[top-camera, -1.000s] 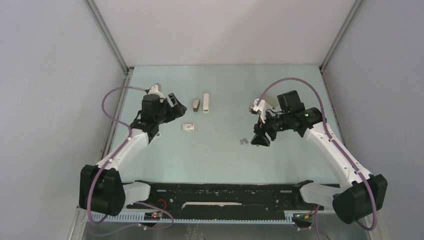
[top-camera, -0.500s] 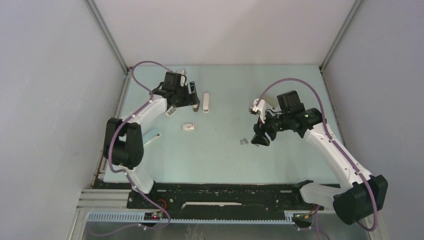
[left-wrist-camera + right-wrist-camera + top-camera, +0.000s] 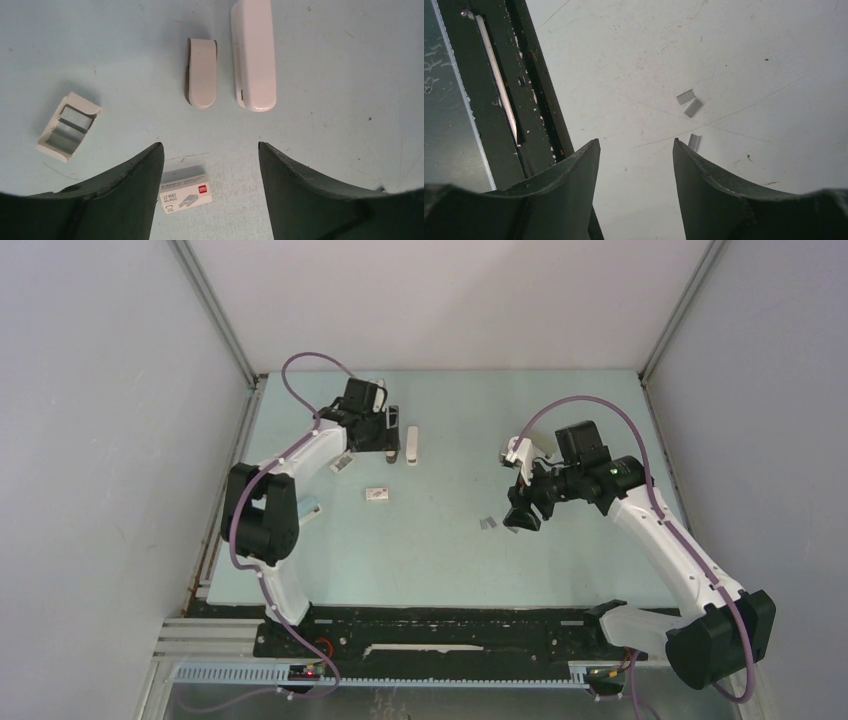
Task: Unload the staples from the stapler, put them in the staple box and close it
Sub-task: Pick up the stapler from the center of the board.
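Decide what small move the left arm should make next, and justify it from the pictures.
Probably ease the open left gripper forward and down to straddle the small grey-beige stapler. It lies untouched just ahead, in line with the gap between the empty jaws, and close beside the slim white stapler, so the approach needs care.

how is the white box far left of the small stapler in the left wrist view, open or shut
Open. The white box has its end flap lifted, and grey staple strips show inside it.

Pale green tabletop (image 3: 450, 560); plain grey walls (image 3: 450, 300); 2 metal corner posts (image 3: 215, 312)
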Available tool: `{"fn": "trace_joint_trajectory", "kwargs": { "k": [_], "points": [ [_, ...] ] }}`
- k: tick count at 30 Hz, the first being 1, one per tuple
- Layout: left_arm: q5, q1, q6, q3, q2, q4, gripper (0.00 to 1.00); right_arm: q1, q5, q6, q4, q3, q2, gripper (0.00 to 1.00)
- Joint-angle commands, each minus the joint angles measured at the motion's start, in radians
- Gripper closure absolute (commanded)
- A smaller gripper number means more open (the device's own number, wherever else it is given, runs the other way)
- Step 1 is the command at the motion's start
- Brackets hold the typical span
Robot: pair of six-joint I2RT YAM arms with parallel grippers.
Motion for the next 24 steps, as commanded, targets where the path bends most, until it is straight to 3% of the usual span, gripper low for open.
{"fn": "trace_joint_trajectory", "kwargs": {
  "k": [1,5,12,14,17,21,24],
  "points": [
    [-0.066,-0.014,0.042,0.0,-0.062,0.018,0.25,0.001,0.001,0.009,0.026,-0.004,-0.015,0.35],
    [-0.093,-0.027,0.038,-0.098,-0.157,0.032,0.29,0.0,0.0,0.009,0.027,-0.004,-0.018,0.35],
    [-0.207,-0.041,-0.115,-0.578,-0.639,0.24,0.28,0.012,-0.003,0.009,0.03,-0.009,-0.028,0.35],
    [-0.275,-0.036,-0.242,-0.69,-0.773,0.251,0.23,0.019,-0.001,0.009,0.032,-0.01,-0.031,0.35],
    [-0.346,-0.005,-0.54,-0.856,-0.954,0.233,0.06,0.026,0.004,0.009,0.033,-0.011,-0.03,0.35],
    [-0.421,0.072,-0.904,-0.951,-1.106,0.039,0.01,0.029,0.003,0.009,0.034,-0.013,-0.033,0.35],
    [-0.491,0.152,-1.035,-0.948,-1.111,-0.079,0.0,0.033,0.0,0.009,0.035,-0.014,-0.033,0.35]
  ]
}}
